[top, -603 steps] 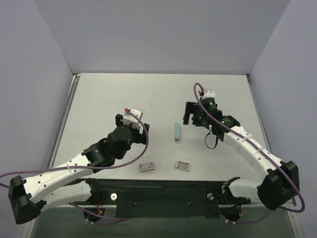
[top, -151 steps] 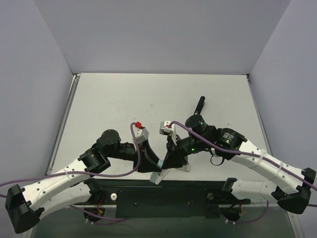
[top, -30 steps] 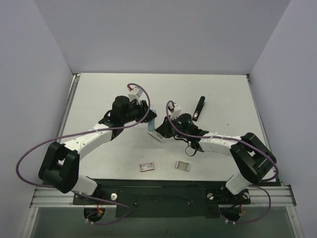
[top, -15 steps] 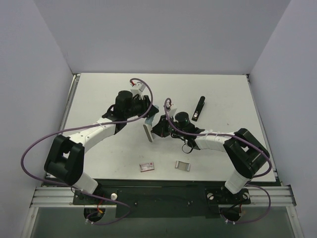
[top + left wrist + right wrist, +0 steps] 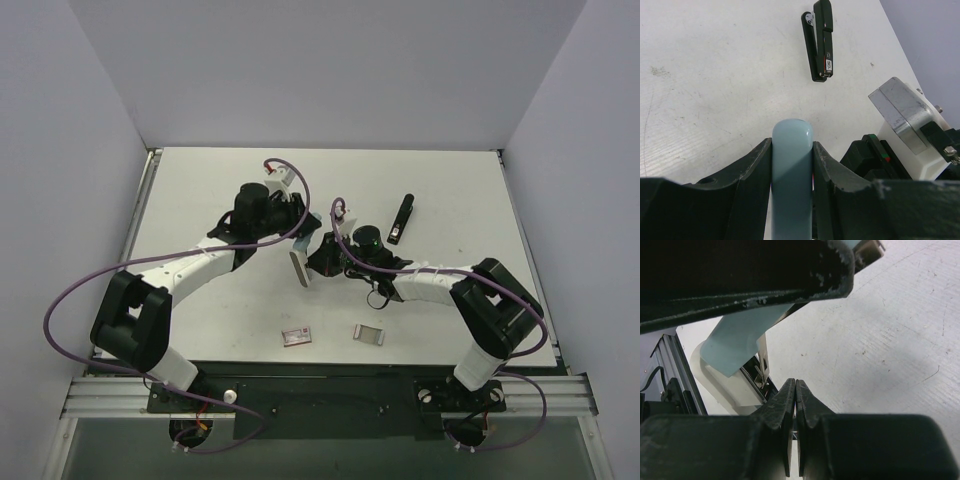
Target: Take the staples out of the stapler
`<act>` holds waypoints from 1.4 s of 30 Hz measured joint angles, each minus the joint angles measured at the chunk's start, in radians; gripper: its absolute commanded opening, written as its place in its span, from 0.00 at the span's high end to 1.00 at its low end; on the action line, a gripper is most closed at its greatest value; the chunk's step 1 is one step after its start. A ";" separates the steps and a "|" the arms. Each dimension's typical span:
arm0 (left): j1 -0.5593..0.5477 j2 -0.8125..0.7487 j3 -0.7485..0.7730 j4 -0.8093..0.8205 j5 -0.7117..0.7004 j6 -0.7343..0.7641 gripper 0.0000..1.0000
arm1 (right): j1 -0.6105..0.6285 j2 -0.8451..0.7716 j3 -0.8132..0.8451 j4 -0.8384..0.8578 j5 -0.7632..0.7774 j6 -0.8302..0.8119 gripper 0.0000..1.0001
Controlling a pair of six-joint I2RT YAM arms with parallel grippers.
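Note:
The light-blue stapler is held off the table between the two arms, swung open. Its blue top is clamped between the fingers of my left gripper. In the right wrist view the blue top sits above the white base, with the metal magazine exposed between them. My right gripper is shut with its tips just in front of the magazine and nothing visible between them. I cannot make out the staples in any view.
A black stapler lies on the table to the right of the arms and shows as a black stapler in the left wrist view. A small red-and-white box and a small grey box lie near the front edge.
A second ago the white base and my right gripper sat slightly further right; they shifted a little left and the white base turned. Nothing has moved over the last half second.

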 measured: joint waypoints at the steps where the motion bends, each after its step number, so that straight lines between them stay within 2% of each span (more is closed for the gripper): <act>1: -0.002 0.000 0.000 0.000 0.000 0.002 1.00 | 0.000 0.000 0.000 0.000 0.002 0.000 1.00; 21: -0.030 0.036 0.033 -0.049 -0.021 0.036 1.00 | -0.016 -0.002 0.014 0.027 -0.008 0.041 1.00; 27: -0.037 0.101 0.148 -0.109 -0.049 0.078 1.00 | -0.054 0.026 -0.002 0.176 -0.049 0.158 1.00; 31: -0.045 0.119 0.161 -0.128 -0.075 0.099 1.00 | -0.062 0.085 -0.002 0.266 -0.076 0.228 1.00; 42: -0.071 0.139 0.163 -0.156 -0.118 0.127 1.00 | -0.061 0.117 -0.002 0.283 -0.111 0.275 1.00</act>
